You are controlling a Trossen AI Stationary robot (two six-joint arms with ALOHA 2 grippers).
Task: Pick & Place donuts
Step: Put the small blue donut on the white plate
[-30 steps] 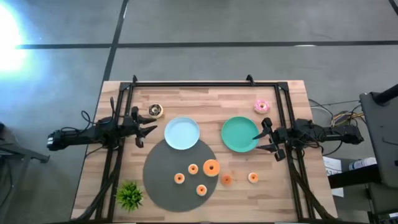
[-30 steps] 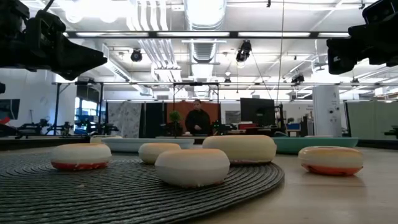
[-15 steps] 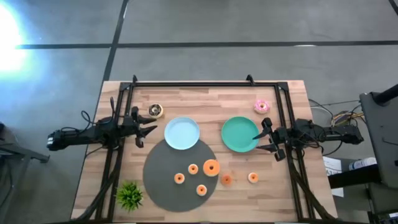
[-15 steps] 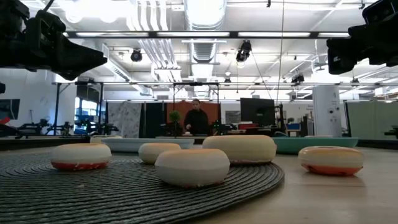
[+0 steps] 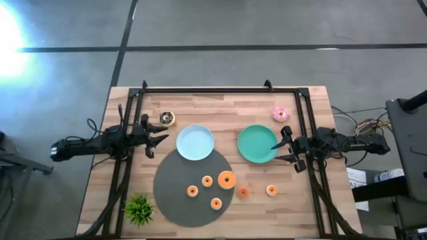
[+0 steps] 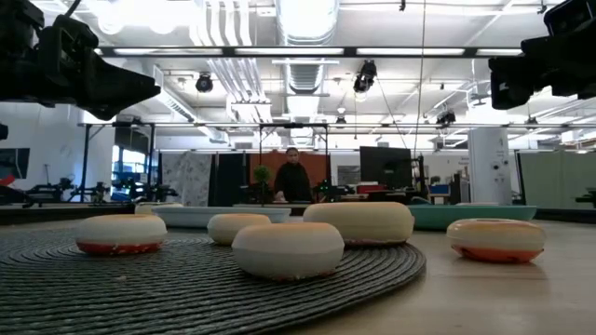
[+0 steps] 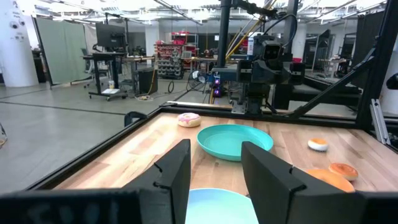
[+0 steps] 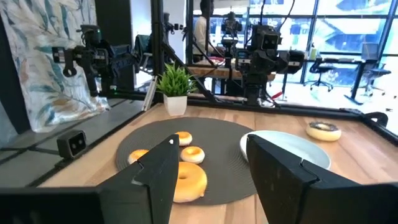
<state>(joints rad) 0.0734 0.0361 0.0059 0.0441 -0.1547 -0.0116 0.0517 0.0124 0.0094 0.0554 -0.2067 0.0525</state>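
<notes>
Left claw (image 5: 152, 141) gapes mid-left, right claw (image 5: 285, 148) gapes over the green plate (image 5: 257, 144); both empty. Donuts (image 5: 226, 179) dot the grey mat (image 5: 173, 183) and wooden tabletop (image 5: 220, 107), lower centre. Grey floor, workshop beyond

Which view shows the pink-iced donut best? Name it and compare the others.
The high view: the pink-iced donut lies unobstructed near the table's far right corner, icing up. The left wrist view shows it small beyond the green plate. The low and right wrist views don't show it.
</notes>
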